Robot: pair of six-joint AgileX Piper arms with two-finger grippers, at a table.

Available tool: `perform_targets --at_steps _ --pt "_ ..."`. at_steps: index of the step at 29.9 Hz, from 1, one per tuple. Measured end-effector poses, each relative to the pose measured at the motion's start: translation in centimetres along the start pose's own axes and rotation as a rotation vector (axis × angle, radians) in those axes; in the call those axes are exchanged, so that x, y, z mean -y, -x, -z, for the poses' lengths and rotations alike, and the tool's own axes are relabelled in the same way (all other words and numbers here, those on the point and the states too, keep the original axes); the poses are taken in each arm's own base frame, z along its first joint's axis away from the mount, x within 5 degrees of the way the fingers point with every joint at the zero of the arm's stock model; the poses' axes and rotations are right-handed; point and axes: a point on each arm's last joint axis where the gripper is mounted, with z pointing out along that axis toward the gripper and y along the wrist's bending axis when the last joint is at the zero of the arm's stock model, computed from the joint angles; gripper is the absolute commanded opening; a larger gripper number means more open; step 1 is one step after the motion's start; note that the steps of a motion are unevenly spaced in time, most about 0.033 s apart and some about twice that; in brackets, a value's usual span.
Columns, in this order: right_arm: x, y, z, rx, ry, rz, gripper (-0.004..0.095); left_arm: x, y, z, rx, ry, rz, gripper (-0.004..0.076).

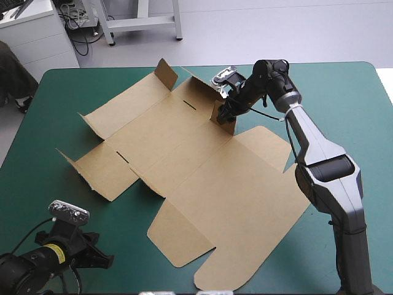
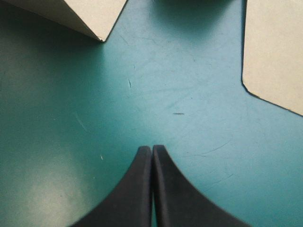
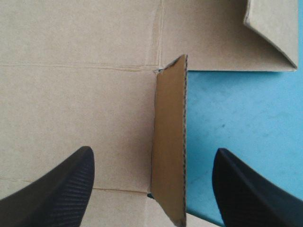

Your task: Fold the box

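Here, reaching far across the box [image 1: 184, 166] with the right gripper [image 3: 154, 151], fingers spread astride an upright flap [image 3: 169, 142] (touching neither); near left, left gripper [image 2: 152, 149] low, fingers pressed together.

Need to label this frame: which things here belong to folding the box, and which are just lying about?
In the job:
box, mostly flat
its raised flap
right gripper, open, straddling that flap

Not in it now:
left gripper, shut, off the box
teal-green cover; no loose items seen on it
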Motion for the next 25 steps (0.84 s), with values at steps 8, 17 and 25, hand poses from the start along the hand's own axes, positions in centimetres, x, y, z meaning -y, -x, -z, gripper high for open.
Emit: perform_targets --at_steps 8,17,25 --pt "0.4 -0.3 -2.2 -0.003 0.021 -0.009 0.0643 0.0 0.0 0.0 0.0 0.0 0.0 -0.0032" --pt "-0.3 0.3 -3.2 0.026 0.008 0.015 0.0153 0.0 0.0 0.0 0.0 0.0 0.0 -0.0032" --pt "-0.2 0.3 -3.2 0.016 -0.024 0.051 -0.0023 0.0 0.0 0.0 0.0 0.0 0.0 -0.0032"
